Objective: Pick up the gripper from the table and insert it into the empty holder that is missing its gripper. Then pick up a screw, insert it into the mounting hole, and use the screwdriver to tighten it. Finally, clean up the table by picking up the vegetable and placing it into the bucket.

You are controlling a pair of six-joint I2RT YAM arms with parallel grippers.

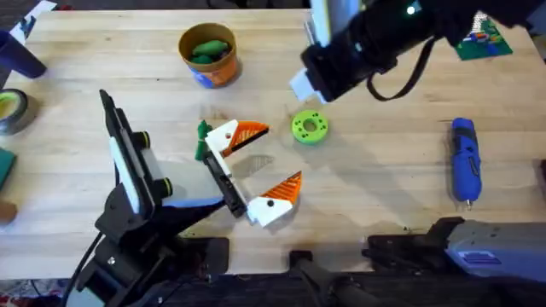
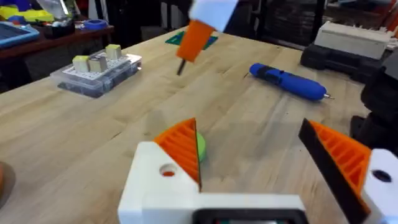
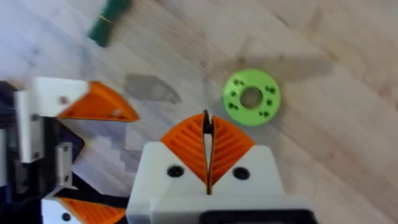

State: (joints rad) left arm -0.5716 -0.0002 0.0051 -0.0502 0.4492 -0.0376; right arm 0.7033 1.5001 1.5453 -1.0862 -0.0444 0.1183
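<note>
**Two grippers over the table, one screwdriver lying apart**

Two orange-tipped fingers of the left gripper (image 1: 254,170) stand spread wide, empty. The right gripper (image 3: 207,149) hovers above the green disc (image 1: 309,127), its pads pressed together on something small and dark. One blue screwdriver (image 1: 463,159) lies well right. One bucket (image 1: 208,53) holds a green vegetable (image 1: 208,48).

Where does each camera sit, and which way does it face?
Overhead: above the table, looking down and forward; both arms show, left gripper open.
Left wrist: on the left arm, facing across the table toward the screwdriver; its own fingers show.
Right wrist: on the raised right arm, facing down; right gripper shut.
All three share the green disc.
</note>
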